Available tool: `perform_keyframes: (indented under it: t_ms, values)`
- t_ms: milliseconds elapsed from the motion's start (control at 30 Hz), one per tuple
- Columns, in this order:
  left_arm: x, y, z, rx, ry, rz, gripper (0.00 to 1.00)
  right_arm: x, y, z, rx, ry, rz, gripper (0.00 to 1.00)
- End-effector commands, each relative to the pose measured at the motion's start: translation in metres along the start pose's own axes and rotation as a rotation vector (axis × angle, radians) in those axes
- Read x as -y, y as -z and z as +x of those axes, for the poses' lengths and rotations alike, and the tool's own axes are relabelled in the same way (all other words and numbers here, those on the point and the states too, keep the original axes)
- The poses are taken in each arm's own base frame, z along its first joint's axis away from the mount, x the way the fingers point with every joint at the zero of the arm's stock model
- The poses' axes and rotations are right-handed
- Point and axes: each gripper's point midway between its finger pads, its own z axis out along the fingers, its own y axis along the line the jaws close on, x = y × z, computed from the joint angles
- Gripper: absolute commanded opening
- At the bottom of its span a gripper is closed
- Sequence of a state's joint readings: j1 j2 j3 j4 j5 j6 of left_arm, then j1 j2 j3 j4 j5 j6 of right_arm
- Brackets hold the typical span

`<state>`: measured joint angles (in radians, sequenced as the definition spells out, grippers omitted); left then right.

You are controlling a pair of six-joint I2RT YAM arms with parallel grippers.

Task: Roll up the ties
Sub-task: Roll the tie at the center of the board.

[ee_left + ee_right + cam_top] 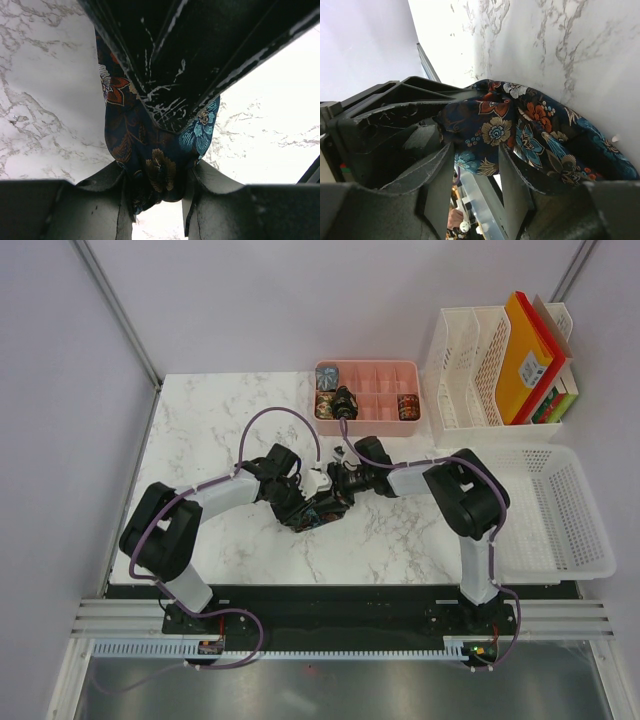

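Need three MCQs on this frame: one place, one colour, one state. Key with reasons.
1. Where is the floral tie? A on the floor B at the marble table's middle C hung on the wall
2. What colour is the tray? A pink B green C black
3. The left tool is: A wide open, away from the tie B shut on the tie C out of view
Key: 1 B, the overhead view shows it mid-table; 2 A, its rim is pink; 3 B, fabric is pinched between its fingers.

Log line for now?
floral tie: mid-table | left gripper: clamped on it | right gripper: at it, grip unclear | pink tray: holds rolled ties
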<state>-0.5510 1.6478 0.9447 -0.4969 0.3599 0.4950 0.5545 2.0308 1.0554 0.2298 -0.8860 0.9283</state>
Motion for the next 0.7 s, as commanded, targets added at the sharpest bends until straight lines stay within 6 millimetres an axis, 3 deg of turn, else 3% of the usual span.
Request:
perform_keyframes:
  t_ms: [0,100,200,233,300,667]
  values:
    - [0.004,-0.009,0.011,-0.025,0.037,0.016,0.10,-0.012,-0.007,-0.008,0.010,0.072,-0.022,0.48]
    - [0.004,-0.008,0.010,-0.021,0.038,0.017,0.11,-0.003,-0.010,-0.005,0.002,0.058,-0.010,0.43]
    - [0.004,-0.008,0.011,-0.022,0.038,0.016,0.12,0.002,-0.012,-0.003,-0.012,0.053,-0.010,0.26]
    - [0.004,-0.008,0.010,-0.022,0.039,0.014,0.14,0.004,-0.012,-0.003,-0.012,0.059,-0.008,0.14]
    - [0.003,-0.006,0.009,-0.015,0.034,0.010,0.17,0.010,-0.011,-0.004,-0.014,0.046,0.004,0.00]
    - [0.006,0.011,-0.013,0.071,0.044,-0.001,0.44,0.049,-0.003,-0.011,-0.004,0.044,0.115,0.00]
